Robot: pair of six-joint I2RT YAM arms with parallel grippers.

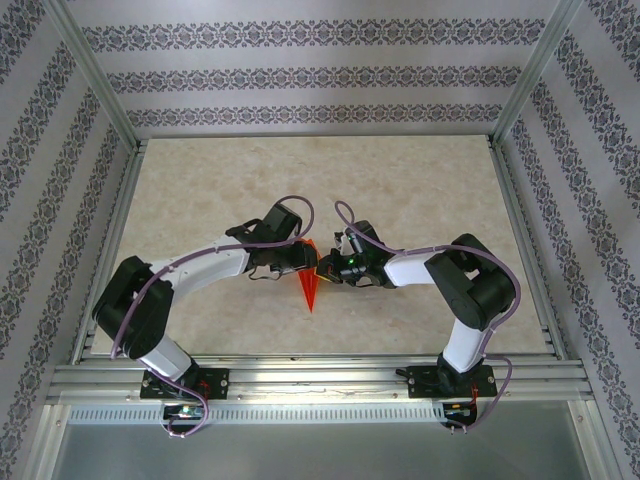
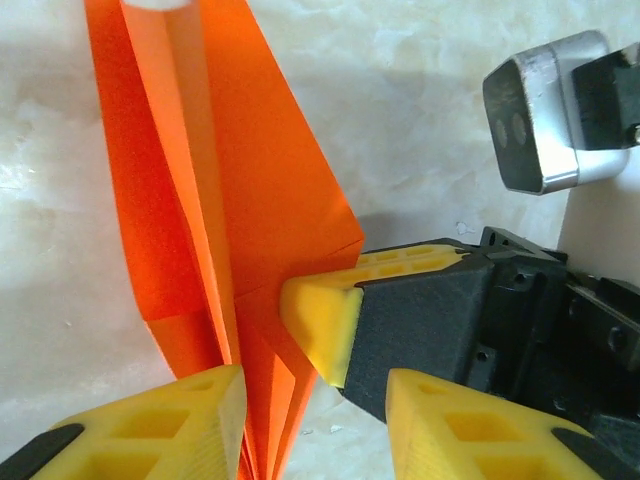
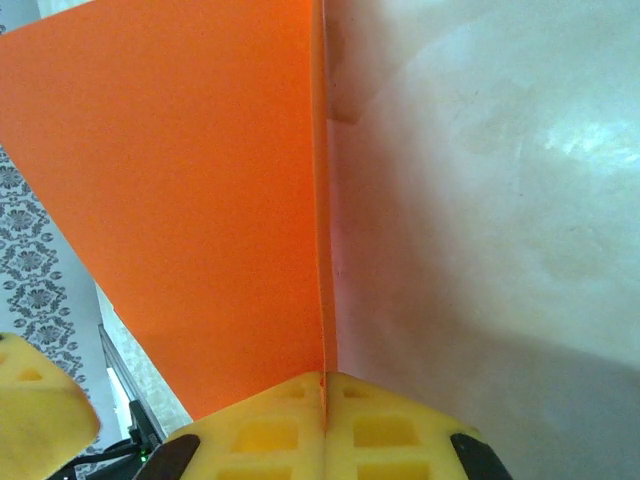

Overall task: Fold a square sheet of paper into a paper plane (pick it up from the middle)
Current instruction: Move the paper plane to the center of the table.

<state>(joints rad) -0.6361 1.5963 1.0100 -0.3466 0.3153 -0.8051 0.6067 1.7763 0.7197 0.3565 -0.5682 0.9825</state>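
The square sheet of paper is folded into an orange paper plane (image 1: 310, 288), a narrow pointed shape held upright on edge above the table, its tip toward the near edge. My right gripper (image 1: 323, 272) is shut on the plane's folded edge; in the right wrist view its pads (image 3: 290, 430) meet on the paper plane (image 3: 200, 200). My left gripper (image 1: 298, 262) comes in from the other side. Its jaws stand apart in the left wrist view, and the layered folds of the paper plane (image 2: 250, 220) lie against the left fingertip (image 2: 180, 420). The right gripper's yellow finger (image 2: 325, 315) pinches the paper there.
The marble-patterned tabletop (image 1: 400, 190) lies open around the arms. Aluminium frame rails (image 1: 300, 375) and patterned walls bound it. The right wrist's camera housing (image 2: 545, 115) sits close to my left gripper (image 2: 320, 400).
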